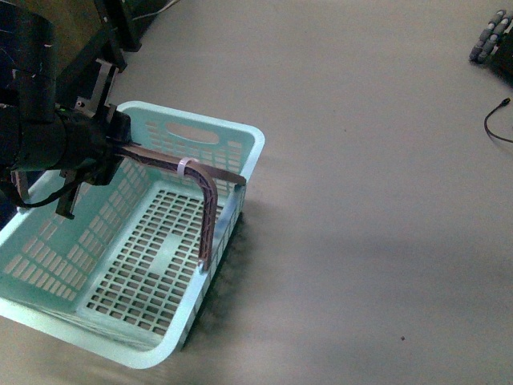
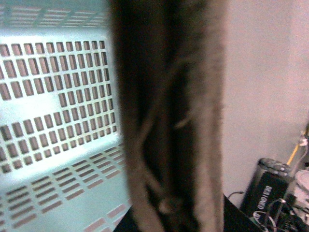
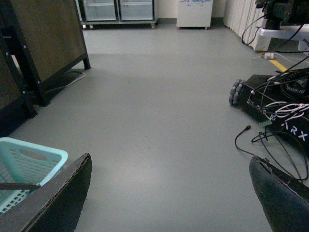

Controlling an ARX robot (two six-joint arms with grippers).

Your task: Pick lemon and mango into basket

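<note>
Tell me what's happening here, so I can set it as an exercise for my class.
The left pincer sits over the teal basket, right at the middle of its brown handle. It grips the handle, though the left wrist view is blurred. The right pincer is open with nothing between its fingers, above bare grey floor. The basket is empty, and no lemon or mango shows in any view.

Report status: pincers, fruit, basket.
Right pincer open, empty. Left pincer over basket, gripping handle. Basket empty, handle across opening; lemon, mango not in view.
</note>
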